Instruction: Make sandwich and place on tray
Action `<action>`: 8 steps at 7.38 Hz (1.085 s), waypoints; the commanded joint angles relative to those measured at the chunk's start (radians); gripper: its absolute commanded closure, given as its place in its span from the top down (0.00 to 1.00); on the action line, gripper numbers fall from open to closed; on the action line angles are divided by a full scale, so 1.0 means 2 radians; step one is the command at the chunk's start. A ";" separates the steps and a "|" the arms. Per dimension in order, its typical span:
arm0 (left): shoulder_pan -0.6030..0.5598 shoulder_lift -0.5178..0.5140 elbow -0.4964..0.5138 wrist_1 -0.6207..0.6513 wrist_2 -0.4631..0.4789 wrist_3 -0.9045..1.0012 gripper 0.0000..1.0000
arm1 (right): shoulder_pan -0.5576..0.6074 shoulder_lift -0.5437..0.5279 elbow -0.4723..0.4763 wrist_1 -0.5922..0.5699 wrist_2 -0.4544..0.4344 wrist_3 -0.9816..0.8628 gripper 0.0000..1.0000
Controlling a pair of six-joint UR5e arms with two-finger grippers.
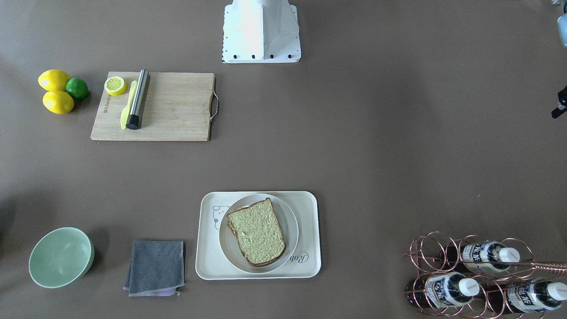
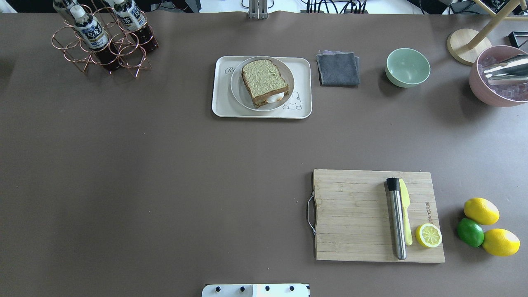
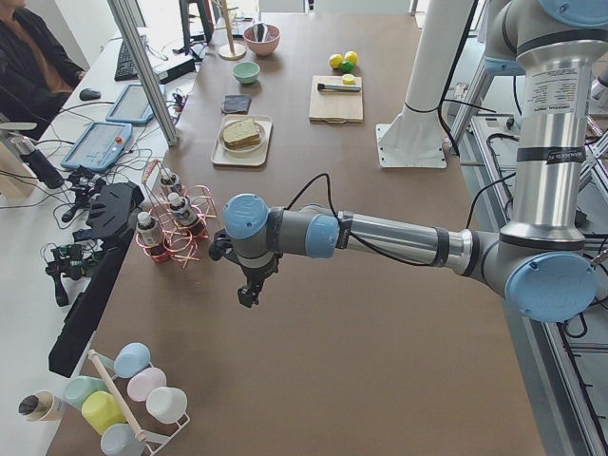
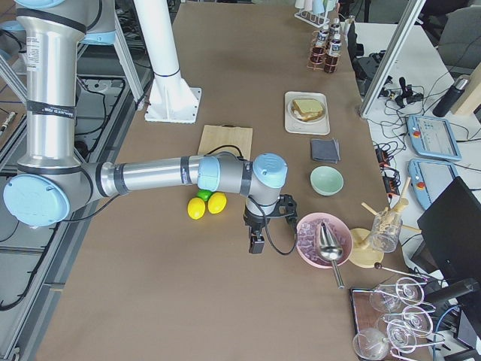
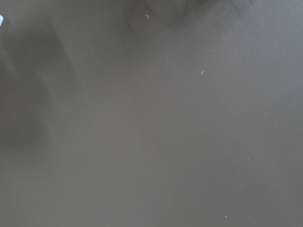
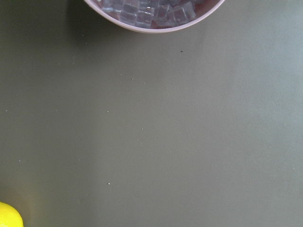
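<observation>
Two bread slices formed the sandwich (image 1: 257, 232), which lay on a round plate (image 1: 290, 217) set on the tray (image 1: 310, 208). Script on the tray read "Rab", its end hidden under the plate; a bear drawing (image 1: 220, 212) sat opposite. The board (image 1: 177, 106) bore a stamp too small to read. The left claw (image 3: 249, 295) and the right claw (image 4: 255, 244) hung over the bare bench (image 1: 354, 155), holding nothing; how far open, I could not tell.

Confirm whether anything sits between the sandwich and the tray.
Yes, a round white plate. The sandwich lies on the plate, and the plate rests on the tray. Nothing else visible separates them.
</observation>
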 commanded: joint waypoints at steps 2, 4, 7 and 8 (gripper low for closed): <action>-0.009 0.009 0.028 0.035 0.052 0.055 0.98 | 0.015 -0.007 -0.009 0.000 0.019 -0.007 1.00; -0.012 0.011 0.039 0.033 0.052 0.050 0.98 | 0.015 -0.013 -0.014 0.000 0.036 -0.019 1.00; -0.027 0.010 0.040 0.032 0.047 0.050 0.98 | 0.015 -0.013 -0.043 0.003 0.091 -0.018 1.00; -0.027 0.010 0.041 0.032 0.047 0.050 0.98 | 0.015 -0.012 -0.043 0.004 0.086 -0.019 1.00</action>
